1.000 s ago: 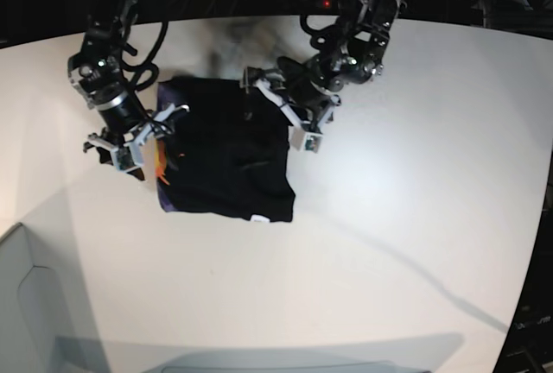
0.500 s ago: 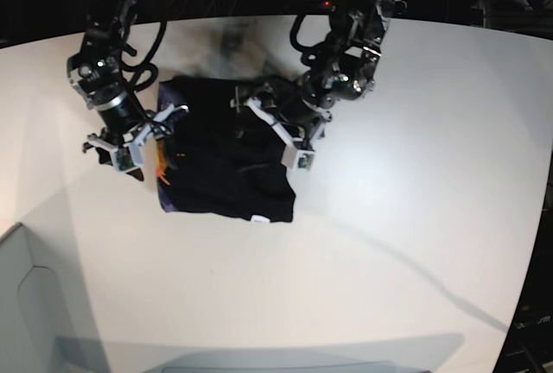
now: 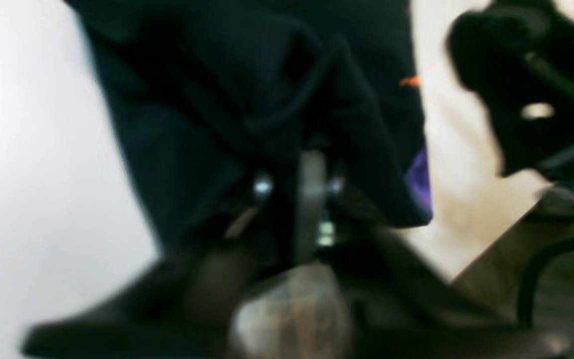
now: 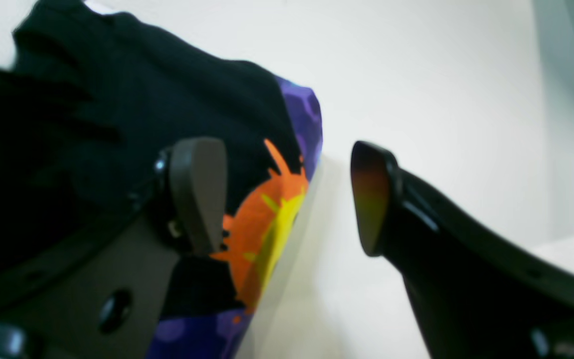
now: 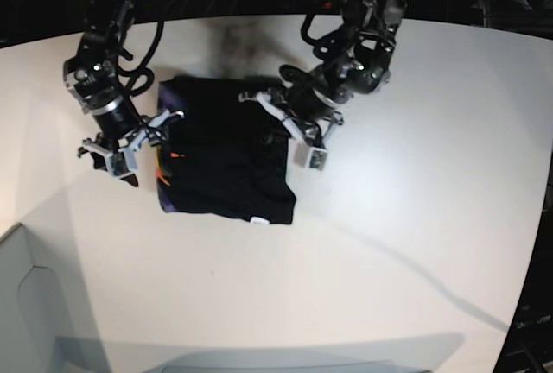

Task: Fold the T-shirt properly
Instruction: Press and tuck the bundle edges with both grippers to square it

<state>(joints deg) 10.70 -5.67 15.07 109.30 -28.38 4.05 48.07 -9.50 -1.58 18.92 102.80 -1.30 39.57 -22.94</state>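
A: Honestly, the left wrist view is smeared; the left gripper (image 3: 312, 199) reads only as a pale strip among dark folds of the T-shirt (image 5: 220, 161).

B: Are its jaws together?

A: Yes, shut, though whether any cloth is pinched between them cannot be told. In the base view that arm reaches down over the shirt's edge nearer to it.

B: And the shirt itself?

A: Folded into a dark block on the white counter (image 5: 406, 218), a small white tag (image 5: 257, 220) at its near edge; most of the print is tucked under.

B: The other arm?

A: The right gripper (image 4: 287, 199) hangs at the opposite edge, tilted, jaws wide apart: one finger (image 4: 197, 192) over the orange sun, the other above bare counter.
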